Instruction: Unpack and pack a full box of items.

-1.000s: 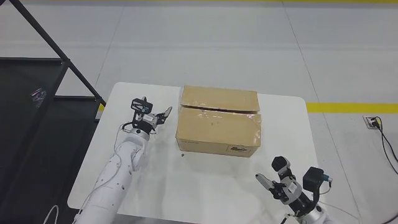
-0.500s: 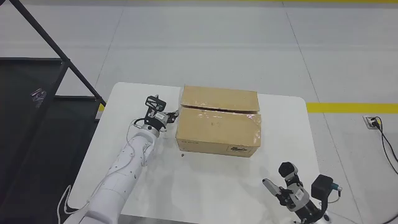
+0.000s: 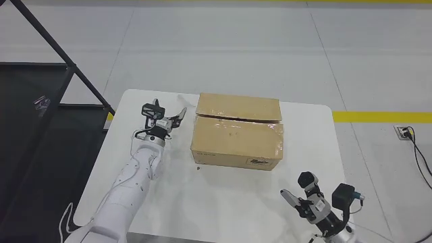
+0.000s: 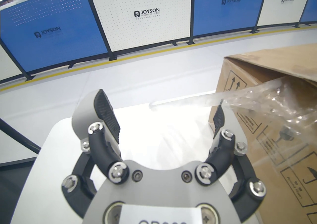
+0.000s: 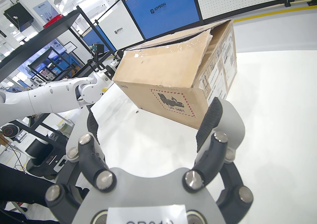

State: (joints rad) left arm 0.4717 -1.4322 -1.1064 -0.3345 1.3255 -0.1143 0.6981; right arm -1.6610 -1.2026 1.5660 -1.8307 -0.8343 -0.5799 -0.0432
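Left tool reached far forward, jaws wide apart. Right tool close in, jaws likewise wide.

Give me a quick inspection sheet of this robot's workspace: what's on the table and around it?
Surface: white table, rounded corners.
Job's things: cardboard box mid-table, flaps down but the top seam gaping; loose clear tape trailing off its end.
Clutter: small dark speck on the table by the box's front.
Tools: left tool open, beside the box's end near the tape; right tool open, over the table's near edge, apart from the box.
Cables: cable on the floor right of the table, running to a socket.
Surroundings: black rack, yellow floor line, blue and white fence panels.
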